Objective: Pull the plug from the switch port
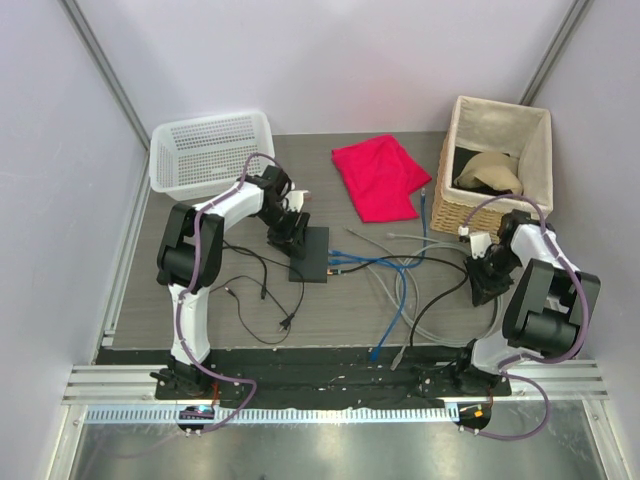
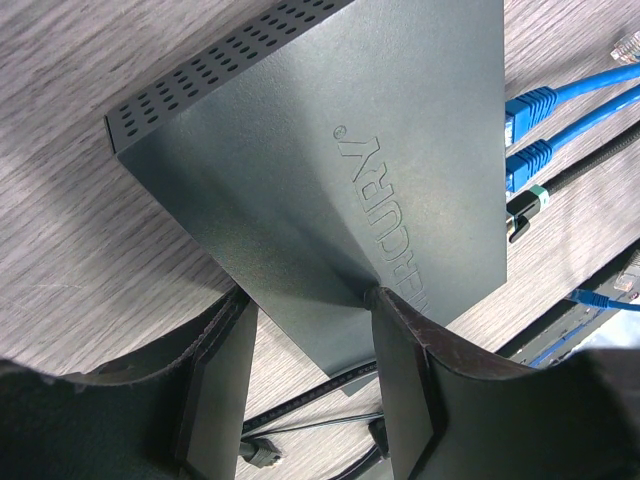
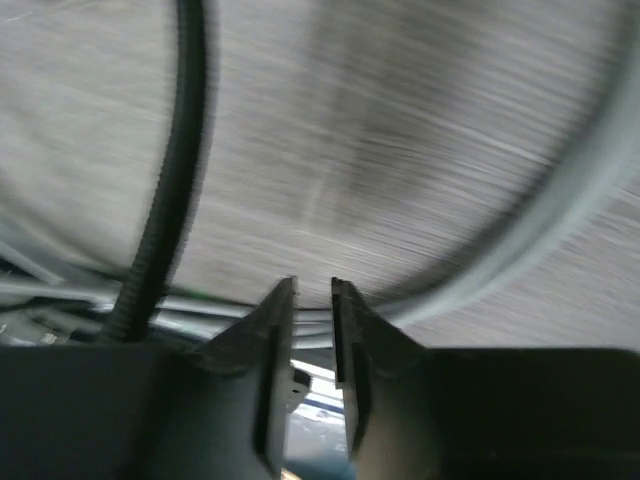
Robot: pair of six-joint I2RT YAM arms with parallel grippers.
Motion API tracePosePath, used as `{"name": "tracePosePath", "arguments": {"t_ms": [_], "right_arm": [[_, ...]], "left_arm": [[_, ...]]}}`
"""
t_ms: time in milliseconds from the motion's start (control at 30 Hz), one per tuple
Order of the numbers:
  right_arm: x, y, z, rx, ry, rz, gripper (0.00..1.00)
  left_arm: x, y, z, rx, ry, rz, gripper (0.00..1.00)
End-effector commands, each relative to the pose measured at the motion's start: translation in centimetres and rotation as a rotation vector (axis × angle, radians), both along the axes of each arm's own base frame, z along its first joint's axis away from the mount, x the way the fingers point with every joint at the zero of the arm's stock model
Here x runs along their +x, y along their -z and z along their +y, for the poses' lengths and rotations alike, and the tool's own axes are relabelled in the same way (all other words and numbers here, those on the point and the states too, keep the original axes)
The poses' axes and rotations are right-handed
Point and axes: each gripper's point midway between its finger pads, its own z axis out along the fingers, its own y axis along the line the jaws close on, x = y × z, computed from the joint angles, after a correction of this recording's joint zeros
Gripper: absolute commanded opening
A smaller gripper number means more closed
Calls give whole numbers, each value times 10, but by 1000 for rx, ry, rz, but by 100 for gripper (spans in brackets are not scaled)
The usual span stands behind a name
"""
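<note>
Left claw (image 2: 310, 300) is spreading over the near end of the Mercury switch (image 2: 330, 150) on the bench (image 2: 80, 220); right claw (image 3: 312, 285), nearly pressed together and empty, is hovering beside a black cable (image 3: 170, 200). Beyond the left claw, blue plugs (image 2: 528, 108) are sitting seated, so no pull is showing yet

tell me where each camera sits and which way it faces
top external: above and behind the arm bases, facing down at the grey wood-grain table; both arms show
left wrist: on the left arm, facing past the left pincer at the flat matte black switch box
right wrist: on the right arm, close over the table, right pincer showing
shared: top and left wrist show the switch box
</note>
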Motion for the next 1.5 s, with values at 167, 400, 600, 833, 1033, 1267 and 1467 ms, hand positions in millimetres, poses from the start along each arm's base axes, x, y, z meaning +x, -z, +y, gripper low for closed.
{"name": "tracePosePath", "arguments": {"t_ms": [167,400,600,833,1033,1267,1467], "right_arm": [[48,-20,96,372,-112,-121,53],[70,-5,145,335,-199,-142,61],[81,18,151,207,-204,-169,60],[68,48,138,57,-265,-104,36],[60,10,120,27,-406,-175,10],[55,-22,61,-123,-566,-253,4],[63,-16,6,-206,-382,-190,4]], "left_arm": [[-5,24,-1,47,28,16,53],[-7,23,4,62,35,6,53],[-7,22,5,67,38,-3,54],[-6,22,5,67,39,-4,54],[-7,20,5,66,40,-7,54],[-5,25,1,51,30,15,54],[-4,25,-3,39,30,20,54]]}}
